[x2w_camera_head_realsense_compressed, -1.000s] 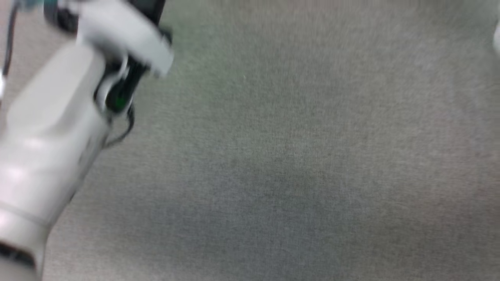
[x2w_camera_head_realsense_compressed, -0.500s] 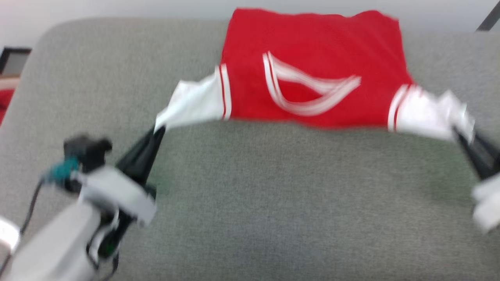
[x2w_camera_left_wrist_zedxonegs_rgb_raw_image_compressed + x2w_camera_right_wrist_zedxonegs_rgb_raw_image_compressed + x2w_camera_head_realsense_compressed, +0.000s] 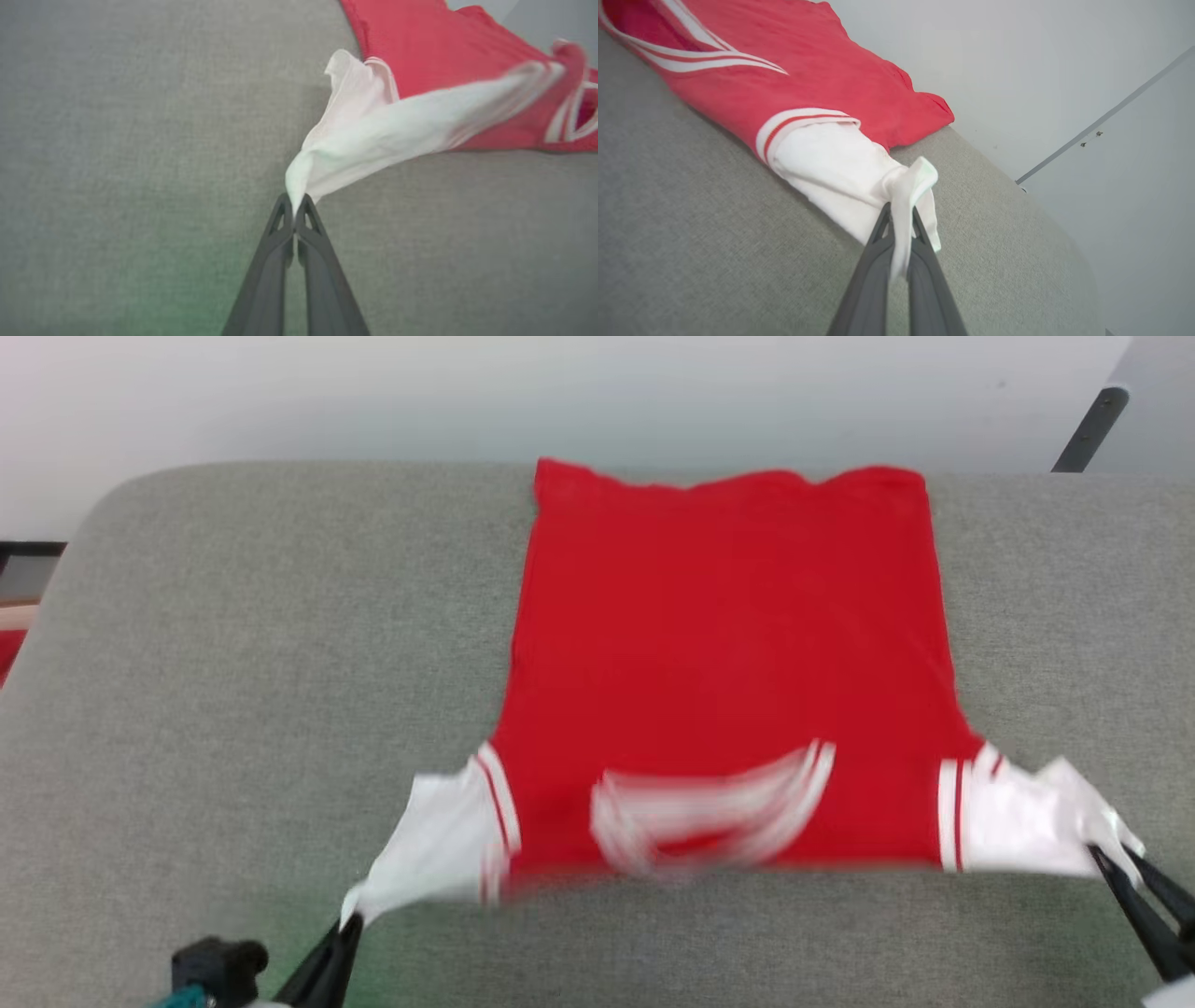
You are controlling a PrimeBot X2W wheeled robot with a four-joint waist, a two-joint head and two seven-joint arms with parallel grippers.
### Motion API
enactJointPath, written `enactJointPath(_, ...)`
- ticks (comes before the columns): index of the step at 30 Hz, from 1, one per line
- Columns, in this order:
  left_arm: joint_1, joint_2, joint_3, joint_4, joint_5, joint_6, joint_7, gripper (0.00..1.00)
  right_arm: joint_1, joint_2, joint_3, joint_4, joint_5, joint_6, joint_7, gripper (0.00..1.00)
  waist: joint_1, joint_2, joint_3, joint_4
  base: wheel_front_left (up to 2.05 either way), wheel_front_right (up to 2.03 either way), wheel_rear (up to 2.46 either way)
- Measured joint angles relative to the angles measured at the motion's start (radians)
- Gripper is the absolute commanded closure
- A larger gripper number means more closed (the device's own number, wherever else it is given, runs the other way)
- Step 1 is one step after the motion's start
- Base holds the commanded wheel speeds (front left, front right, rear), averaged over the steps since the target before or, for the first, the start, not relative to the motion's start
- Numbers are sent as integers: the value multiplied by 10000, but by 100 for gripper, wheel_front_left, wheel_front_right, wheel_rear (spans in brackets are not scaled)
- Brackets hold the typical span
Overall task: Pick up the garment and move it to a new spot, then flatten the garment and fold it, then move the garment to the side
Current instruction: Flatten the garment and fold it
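Observation:
The garment [image 3: 728, 644], a red jersey with white short sleeves and striped trim, lies spread on the grey cushioned surface [image 3: 233, 644], its hem at the far edge. The near collar end looks lifted and blurred. At the lower left, my left gripper [image 3: 350, 924] is shut on the tip of the left white sleeve [image 3: 373, 135]. My right gripper [image 3: 1116, 863] at the lower right is shut on the bunched end of the right white sleeve [image 3: 840, 177]. Both sleeves are stretched outward. The lettering and number face down or are hidden.
The grey surface has rounded far corners and ends against a pale wall [image 3: 560, 392]. A dark slanted bar [image 3: 1083, 429] stands at the far right. A red patch [image 3: 9, 653] shows past the left edge. Bare grey fabric lies on both sides of the jersey.
The head camera has tilted up, bringing the whole jersey into view. Both grippers, still shut on the sleeves, have drawn the jersey nearer, and its body now lies stretched out flat.

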Motion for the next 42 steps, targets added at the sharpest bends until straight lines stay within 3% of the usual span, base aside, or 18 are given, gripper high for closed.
enactJointPath(8,344,-598,376,568,-56,-192,-2,100,856,489,-694,253,4,0,0,100,0,0,8,-12,0,0,0)
enactJointPath(18,389,-961,433,805,73,-280,-4,100,934,591,-514,612,976,0,662,100,0,0,188,-17,0,0,0)
enactJointPath(19,383,-993,428,823,84,-313,-4,100,895,587,-483,608,1007,0,688,76,0,0,212,-11,0,0,0)
enactJointPath(21,353,-1064,431,840,94,-322,-6,100,758,585,-385,548,1204,0,800,47,0,0,263,-8,0,0,0)
enactJointPath(22,340,-1074,437,853,119,-322,-6,100,714,558,-324,506,1206,0,792,5,0,0,286,-7,0,0,0)
enactJointPath(23,320,-1089,439,869,150,-322,-6,100,661,512,-280,485,1214,0,792,0,0,0,310,-8,0,0,0)
enactJointPath(32,78,-1292,500,955,374,-316,-15,100,616,326,-527,48,2128,-2,903,0,0,0,549,-51,0,0,0)
enactJointPath(42,-88,-1523,633,894,562,-353,-23,100,-687,1195,-1592,-746,3659,-2,2646,0,0,0,778,-169,0,0,0)
